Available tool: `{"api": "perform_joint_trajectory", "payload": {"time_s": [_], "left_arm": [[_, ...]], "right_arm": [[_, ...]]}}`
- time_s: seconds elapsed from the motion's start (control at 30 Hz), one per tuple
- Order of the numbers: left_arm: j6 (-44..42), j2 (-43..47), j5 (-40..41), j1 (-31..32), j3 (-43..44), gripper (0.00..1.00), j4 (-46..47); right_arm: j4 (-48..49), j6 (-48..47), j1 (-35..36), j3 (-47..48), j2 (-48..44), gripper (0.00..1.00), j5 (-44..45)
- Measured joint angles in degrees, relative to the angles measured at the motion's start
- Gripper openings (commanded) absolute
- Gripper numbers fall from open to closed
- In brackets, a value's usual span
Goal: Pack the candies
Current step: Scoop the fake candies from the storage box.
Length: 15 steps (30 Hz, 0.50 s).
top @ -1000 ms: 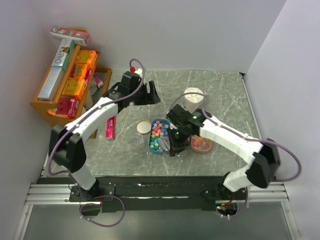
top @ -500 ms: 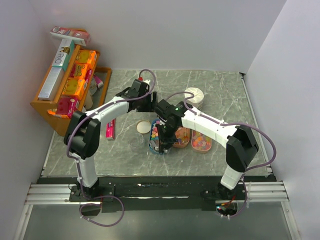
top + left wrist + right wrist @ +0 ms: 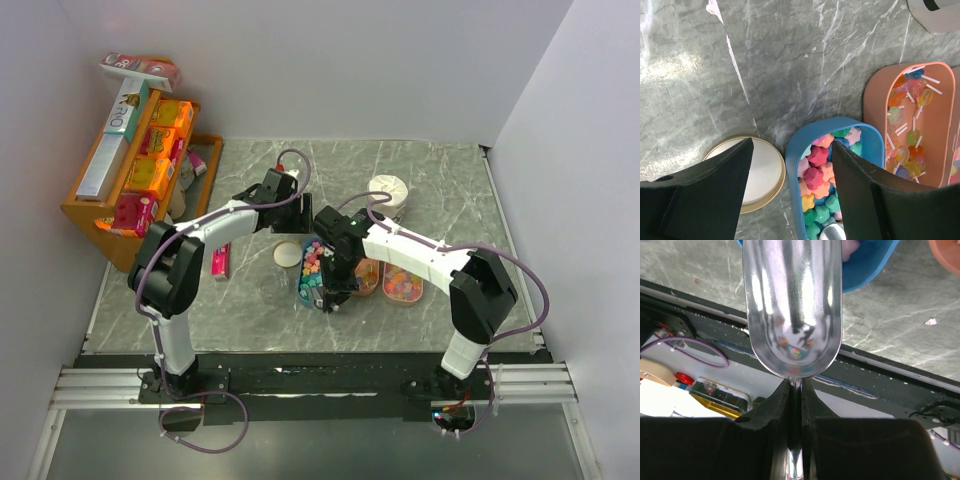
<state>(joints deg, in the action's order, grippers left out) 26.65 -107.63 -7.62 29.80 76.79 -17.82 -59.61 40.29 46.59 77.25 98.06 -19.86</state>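
The candies are small, matte, flower- or star-shaped lumps in pink, magenta, orange, yellow, green and blue. They lie heaped in a blue oval tub near the middle of the grey marbled table. A round lid lies flat just left of the tub. A peach tray of round sweets on white sticks lies just to the tub's right.

The left gripper hangs above the tub's far end and the lid with its two black fingers spread wide, holding nothing. The right gripper is clamped on the thin handle of a metal scoop. The scoop's bowl points toward the tub and shows bare metal with a few coloured reflections.

Much of the pile is out of sight. In the left wrist view the tub's near half runs off the bottom edge, where only a sliver of silver shows among the candies. In the top view the right gripper and scoop cover the tub's near end, and the candies read only as coloured specks. In the right wrist view the scoop's front end is cut off by the top edge, and only a piece of blue rim and a pale pink blur appear beside it. Whether the scoop touches the candies cannot be told.
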Motion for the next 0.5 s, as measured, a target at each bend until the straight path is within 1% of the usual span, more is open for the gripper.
{"api": "perform_joint_trajectory", "payload": {"time_s": [0.27,0.5], "left_arm": [[-0.2,0.0,0.0,0.0,0.0,0.7,0.0],[-0.3,-2.1,0.0,0.0,0.0,0.67,0.0]], "right_arm": [[1.1,1.1,-0.2,-0.4,0.3,0.0,1.0],[2.3,1.5,-0.4,2.1,3.8,0.0,2.3]]}}
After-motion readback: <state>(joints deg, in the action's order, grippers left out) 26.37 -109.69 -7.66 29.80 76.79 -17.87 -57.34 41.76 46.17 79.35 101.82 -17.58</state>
